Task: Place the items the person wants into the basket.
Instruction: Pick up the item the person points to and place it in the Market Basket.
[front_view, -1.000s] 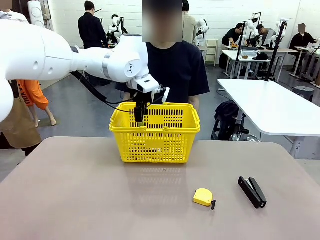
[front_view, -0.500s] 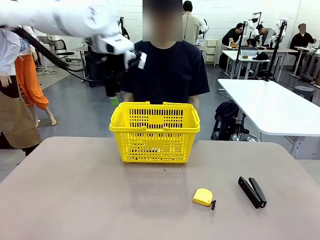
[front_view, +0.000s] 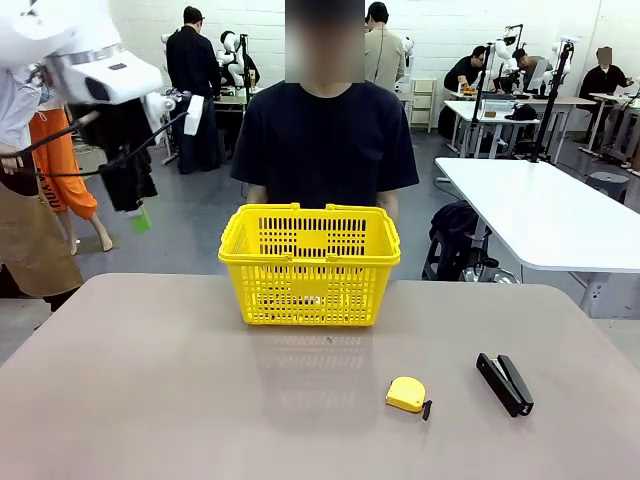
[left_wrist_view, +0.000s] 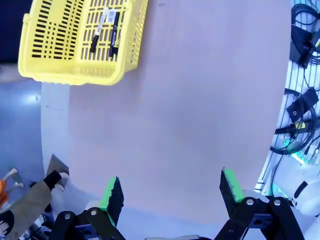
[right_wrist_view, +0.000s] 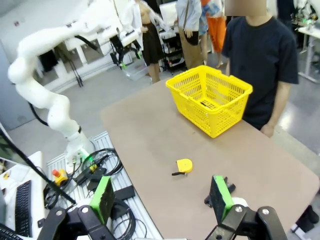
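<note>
The left gripper (front_view: 135, 205) hangs at ten o'clock, off the table (front_view: 150, 380), jaws spread wide and empty. At twelve, the yellow basket (front_view: 310, 262) holds a black marker (left_wrist_view: 98, 31) and pen (left_wrist_view: 114, 35). The person (front_view: 328, 140) stands behind. The right gripper (right_wrist_view: 162, 197) gapes wide, empty.

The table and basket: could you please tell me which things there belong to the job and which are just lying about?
Part of the job:
- yellow basket
- two slim dark pens or markers lying in the basket
- the person standing behind the basket
- left gripper, open and holding nothing

Just lying about:
- yellow tape measure
- black stapler
</note>
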